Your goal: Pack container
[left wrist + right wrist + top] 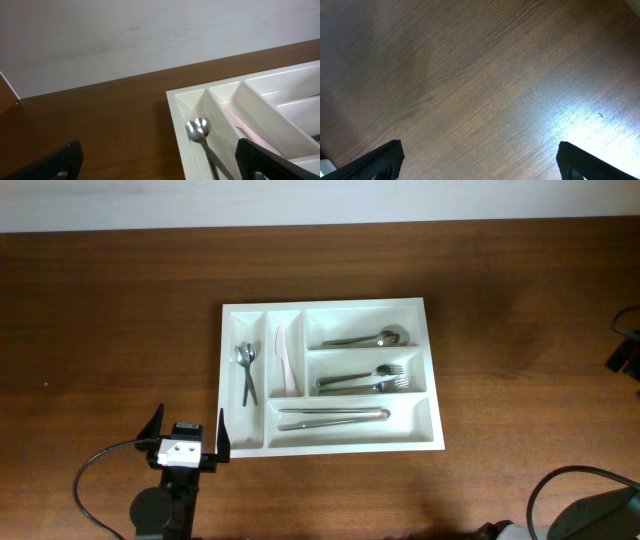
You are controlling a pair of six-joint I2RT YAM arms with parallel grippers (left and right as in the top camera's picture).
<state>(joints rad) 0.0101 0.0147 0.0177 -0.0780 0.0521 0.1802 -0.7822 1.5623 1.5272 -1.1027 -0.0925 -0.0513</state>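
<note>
The container (350, 448) is a large white cutlery tray in the middle of the table. Two small spoons (245, 368) lie in its left narrow compartment, and a pale pink knife (284, 362) lies in the narrow one beside it. Spoons (370, 338), forks (365, 380) and long steel pieces (333, 418) fill the wide compartments. My left gripper (188, 430) stands open just off the tray's front left corner, holding nothing. The left wrist view shows the container's rim (178, 120), the spoons (198, 130), the pink knife (245, 131) and the gripper (160, 165). My right gripper (480, 162) is open over bare wood.
The wooden table (110, 310) runs to a pale wall at the back. A black cable (95, 470) loops beside the left arm. The right arm's base (600, 515) sits at the front right corner, and a dark object (625, 352) shows at the right edge.
</note>
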